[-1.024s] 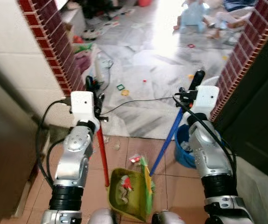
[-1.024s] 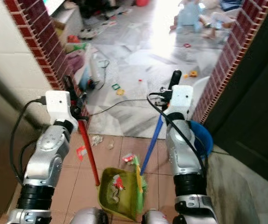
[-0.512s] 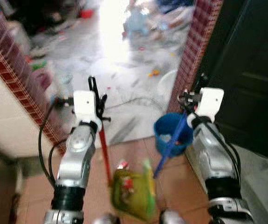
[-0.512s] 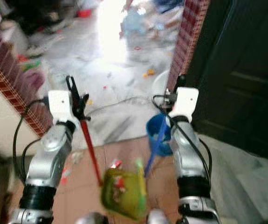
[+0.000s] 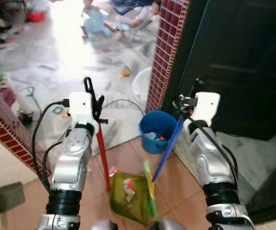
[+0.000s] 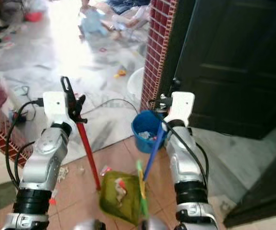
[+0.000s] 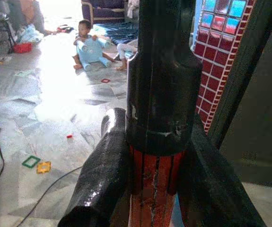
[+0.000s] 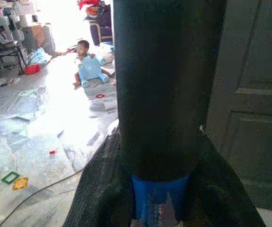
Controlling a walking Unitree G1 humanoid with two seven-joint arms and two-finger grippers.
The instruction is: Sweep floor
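Nearest, on the terracotta floor tiles (image 5: 128, 160) just ahead of the robot, sits a green dustpan (image 5: 128, 194) with scraps of litter in it, its red handle (image 5: 102, 155) rising to the left gripper (image 5: 93, 98), whose black fingers (image 7: 102, 170) are clamped on either side of the pole. Beside it the green head of a broom (image 5: 150, 189) rests at the dustpan's right edge; the broom's blue handle (image 6: 153, 151) slants up to the right gripper (image 6: 165, 103), which is closed tight around the black grip at its top. Just beyond stands a blue bucket (image 5: 156, 130) with bits of rubbish inside, next to a red-tiled pillar (image 5: 164, 52) and a dark door (image 5: 243, 62). Past the tile edge the floor turns to grey marble (image 5: 56, 62), crossed by a black cable (image 5: 121, 101) and strewn with small toys. Farther off, in bright light, a small child (image 7: 86, 45) sits on the floor.
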